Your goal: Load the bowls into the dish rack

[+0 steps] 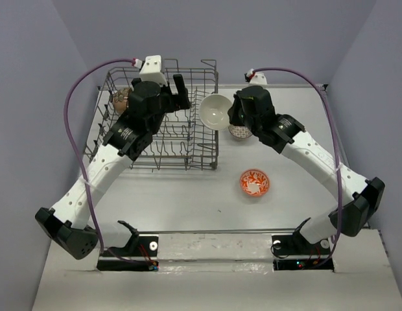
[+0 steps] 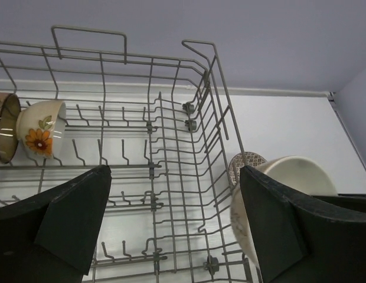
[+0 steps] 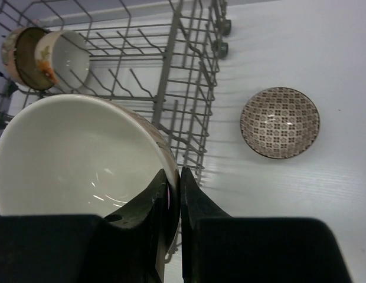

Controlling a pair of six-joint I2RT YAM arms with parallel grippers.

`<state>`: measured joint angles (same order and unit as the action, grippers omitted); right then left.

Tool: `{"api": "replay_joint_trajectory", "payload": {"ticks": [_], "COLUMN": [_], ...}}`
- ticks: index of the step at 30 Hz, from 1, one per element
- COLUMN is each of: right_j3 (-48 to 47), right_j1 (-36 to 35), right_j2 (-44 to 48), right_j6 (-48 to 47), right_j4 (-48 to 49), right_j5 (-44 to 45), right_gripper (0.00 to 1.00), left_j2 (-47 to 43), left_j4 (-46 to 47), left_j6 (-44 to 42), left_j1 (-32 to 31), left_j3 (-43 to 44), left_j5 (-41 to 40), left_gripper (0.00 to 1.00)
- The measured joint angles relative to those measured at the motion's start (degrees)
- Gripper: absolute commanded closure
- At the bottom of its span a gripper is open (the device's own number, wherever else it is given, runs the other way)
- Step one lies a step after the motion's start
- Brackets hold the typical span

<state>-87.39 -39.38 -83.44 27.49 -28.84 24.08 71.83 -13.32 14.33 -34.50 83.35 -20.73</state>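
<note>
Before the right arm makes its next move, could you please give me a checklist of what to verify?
1. Grip: ok, right jaws shut on the white bowl by its rim.
2. Bowl inside the dish rack: not ok, it hangs at the right wall.
3. Free tines: ok, only the floral bowl and brown bowl, in the far left corner.
4. Left jaws out of the way: cannot tell, open above the rack, close by.
5. Table bowls clear of the path: ok, grey-patterned bowl and orange-red bowl sit right of the rack.
</note>
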Motion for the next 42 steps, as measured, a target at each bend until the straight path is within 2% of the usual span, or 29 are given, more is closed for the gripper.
{"api": "replay_joint_trajectory", "payload": {"ticks": [9,20,26,33,37,42], "right_j3": [-12.8,-16.1,-17.2,-18.3,-18.3,-18.3], "right_j1": [-3.3,-4.6,-5.0,-5.6,-5.7,-5.8], "right_j2": [-8.9,-14.5,-14.6,-14.6,-14.6,-14.6], "right_j6": [-2.5,-3.6,-3.8,-4.0,-4.0,-4.0], "right_j4": [-1.2,-2.8,-3.8,-3.8,-3.8,-3.8], "right_j5": [1.9,2.3,2.4,2.8,2.8,3.1], "right_gripper": [0.99,0.99,0.99,0.99,0.99,0.99], "left_j2": [8.0,8.0,8.0,8.0,8.1,8.7], "left_j4": [-5.9,-7.8,-7.8,-8.0,-7.8,-7.5], "left_j6": [0.3,1.6,2.2,2.6,2.7,2.8], "left_j1": [0.0,0.0,0.0,0.0,0.0,0.0], "left_j3": [8.7,7.2,3.5,1.7,1.7,1.7], "left_j5": [6.1,8.6,8.1,7.0,6.7,6.6], "left_gripper": [0.06,0.20,0.32,0.39,0.51,0.73]}}
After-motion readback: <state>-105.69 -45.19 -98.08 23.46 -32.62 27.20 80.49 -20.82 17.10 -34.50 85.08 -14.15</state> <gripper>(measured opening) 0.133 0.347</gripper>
